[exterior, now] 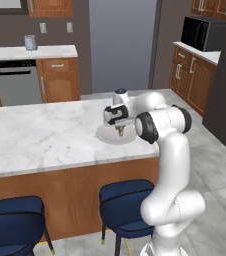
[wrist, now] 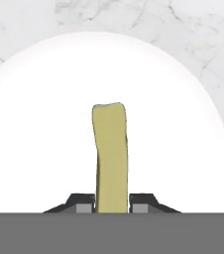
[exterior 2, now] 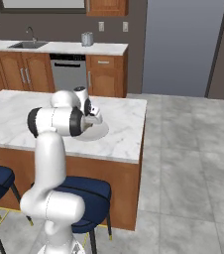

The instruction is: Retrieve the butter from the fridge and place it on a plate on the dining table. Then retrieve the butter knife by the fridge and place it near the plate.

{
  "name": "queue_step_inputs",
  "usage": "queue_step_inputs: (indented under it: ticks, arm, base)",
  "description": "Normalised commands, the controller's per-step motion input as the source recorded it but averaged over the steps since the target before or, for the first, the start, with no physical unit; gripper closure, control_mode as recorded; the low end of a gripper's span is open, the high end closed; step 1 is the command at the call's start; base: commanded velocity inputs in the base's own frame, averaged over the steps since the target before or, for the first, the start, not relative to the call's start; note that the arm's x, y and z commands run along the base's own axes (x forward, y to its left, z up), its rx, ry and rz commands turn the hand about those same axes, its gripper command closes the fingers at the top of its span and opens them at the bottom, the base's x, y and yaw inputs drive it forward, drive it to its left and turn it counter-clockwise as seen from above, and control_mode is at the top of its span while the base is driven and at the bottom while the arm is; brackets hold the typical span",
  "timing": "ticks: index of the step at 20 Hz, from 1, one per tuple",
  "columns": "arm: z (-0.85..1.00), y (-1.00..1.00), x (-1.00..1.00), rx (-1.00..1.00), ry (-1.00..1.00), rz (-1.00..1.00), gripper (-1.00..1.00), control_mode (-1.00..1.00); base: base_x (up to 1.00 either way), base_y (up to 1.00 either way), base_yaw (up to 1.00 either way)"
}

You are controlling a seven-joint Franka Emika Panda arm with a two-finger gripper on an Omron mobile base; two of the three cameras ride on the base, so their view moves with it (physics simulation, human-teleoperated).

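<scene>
Gripper (wrist: 112, 204) clamped on the butter (wrist: 111, 156): in the hand view the two dark finger tips sit tight against either side of the stick's near end, no gap visible between pad and butter. The butter runs straight out from between the tips, away from the hand, yellowish-olive, slightly bent along its length, its far end squared off and free. Directly beyond it lies the plate (wrist: 183, 124), whose white disc surrounds the stick on all sides in this view; the butter's far end falls near the disc's middle. Whether the butter touches the plate surface cannot be told from the hand view. In the left base view the gripper (exterior: 119, 130) points downward over the plate (exterior: 107, 136), with a small yellowish bit of the butter (exterior: 119, 131) showing at the tips just above the dish. In the right base view the hand (exterior 2: 92, 119) is at the same spot, over the near part of the plate (exterior 2: 100, 131), partly masked by the arm's own forearm. The plate rests on the dining table (exterior: 35, 140), on the marble top toward the end nearer the robot, close to the front edge. Two blue stools (exterior: 122, 202) stand tucked under that front edge. Behind the island, a dishwasher (exterior: 16, 82) sits in the wooden cabinet run, and a microwave (exterior: 201, 33) on the side counter
</scene>
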Motion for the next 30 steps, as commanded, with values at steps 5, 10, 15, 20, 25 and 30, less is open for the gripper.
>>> queue_step_inputs:
  ticks: [5,10,15,20,25,30]
  arm:
    - [-0.37,0.0,0.13,0.0,0.0,0.0,1.0,-1.0]
    - [-0.4,0.0,0.2,0.0,-0.01,0.0,1.0,-1.0]
    - [-0.21,0.0,0.3,0.02,-0.05,0.0,1.0,-1.0]
    - [-0.08,0.0,0.16,0.05,-0.04,0.0,1.0,-1.0]
    - [-0.2,0.0,0.03,0.05,0.0,0.0,-1.0,-1.0]
    - [-0.09,0.0,0.0,0.02,0.0,0.0,-1.0,-1.0]
  base:
    - [0.0,0.0,0.0]
    - [0.0,0.0,0.0]
    - [0.0,0.0,0.0]
    - [0.0,0.0,0.0]
    - [0.0,0.0,0.0]
    - [0.0,0.0,0.0]
